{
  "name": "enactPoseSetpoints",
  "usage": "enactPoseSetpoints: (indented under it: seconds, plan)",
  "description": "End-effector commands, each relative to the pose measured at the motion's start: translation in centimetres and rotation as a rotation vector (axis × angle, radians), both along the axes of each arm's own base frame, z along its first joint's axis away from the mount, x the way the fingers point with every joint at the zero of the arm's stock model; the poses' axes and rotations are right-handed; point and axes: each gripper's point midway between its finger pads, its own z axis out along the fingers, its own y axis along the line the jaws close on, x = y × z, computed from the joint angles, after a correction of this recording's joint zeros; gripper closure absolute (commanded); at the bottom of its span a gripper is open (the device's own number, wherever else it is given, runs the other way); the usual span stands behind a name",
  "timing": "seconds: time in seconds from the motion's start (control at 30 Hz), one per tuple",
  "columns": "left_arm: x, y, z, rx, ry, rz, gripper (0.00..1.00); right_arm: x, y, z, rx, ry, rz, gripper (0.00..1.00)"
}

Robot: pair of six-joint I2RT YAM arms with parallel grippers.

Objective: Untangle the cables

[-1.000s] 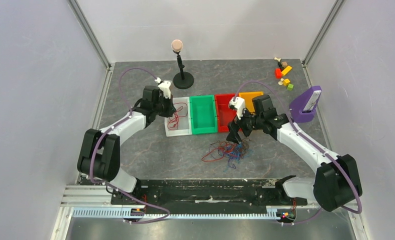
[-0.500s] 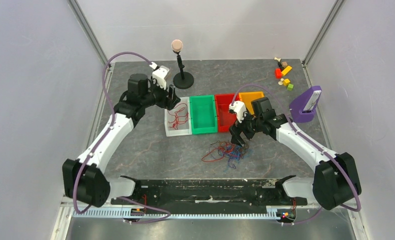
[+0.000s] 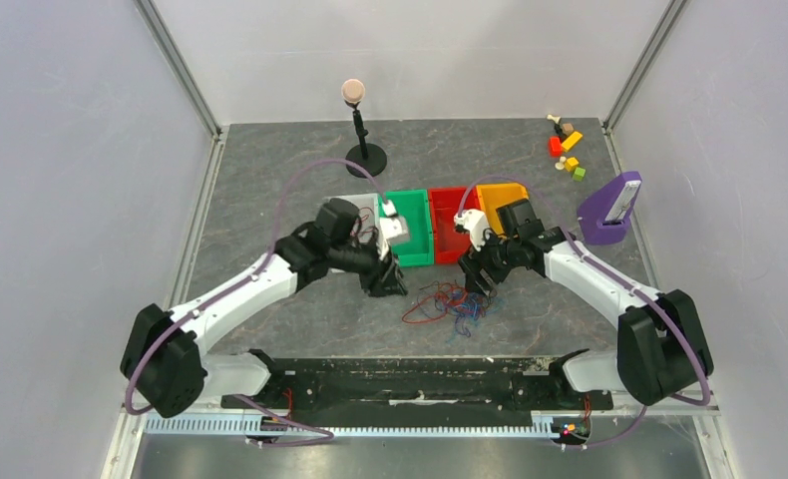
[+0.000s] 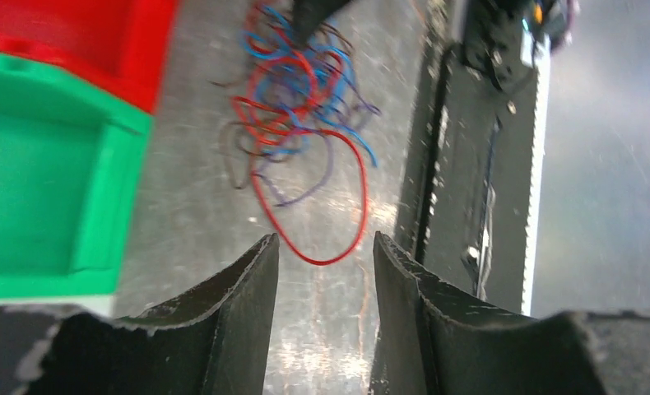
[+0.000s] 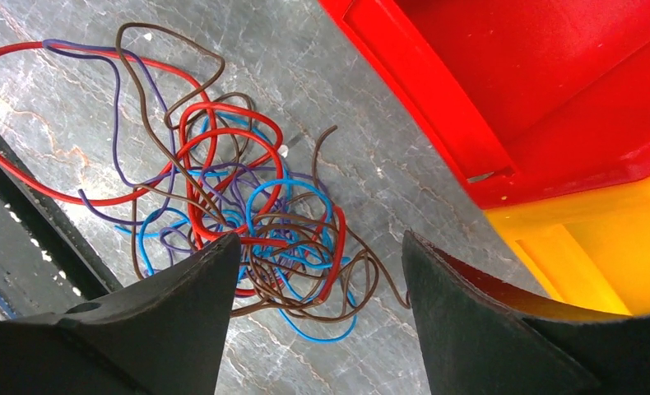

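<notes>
1. Cables lie tangled on the table beside the red bin.
2. Right gripper: fingers apart, tangle between and below them.
3. Left gripper: fingers apart, empty; red loop at their tips.

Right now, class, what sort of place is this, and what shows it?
Probably a robotics lab test cell: two white robot arms mounted along the front edge of a grey marbled table, plain white enclosing walls, coloured plastic bins beside a tangle of thin wires.
</notes>
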Motion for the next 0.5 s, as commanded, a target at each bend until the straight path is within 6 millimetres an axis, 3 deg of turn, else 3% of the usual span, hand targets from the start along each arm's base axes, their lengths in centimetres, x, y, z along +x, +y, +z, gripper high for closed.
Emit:
enactPoseSetpoints:
  seconds: [0.0, 0.3, 0.47]
  plan:
    - [-3.8, -1.9, -2.4, 0.035, -0.084, -0.227, 0.46, -0.7, 0.1, -0.9, 0.016, 0.046, -0.007, 0.26]
    - [-7.0, -2.9, -9.0, 0.228, -0.200, -0.440, 0.35, -1.1, -0.1, -2.9, 0.000, 0.091, -0.028, 0.27]
    - [-6.3, -3.6, -11.2, 0.306, -0.301, -0.439, 0.34, -1.1, -0.4, -3.6, -0.022, 0.097, -0.027, 0.27]
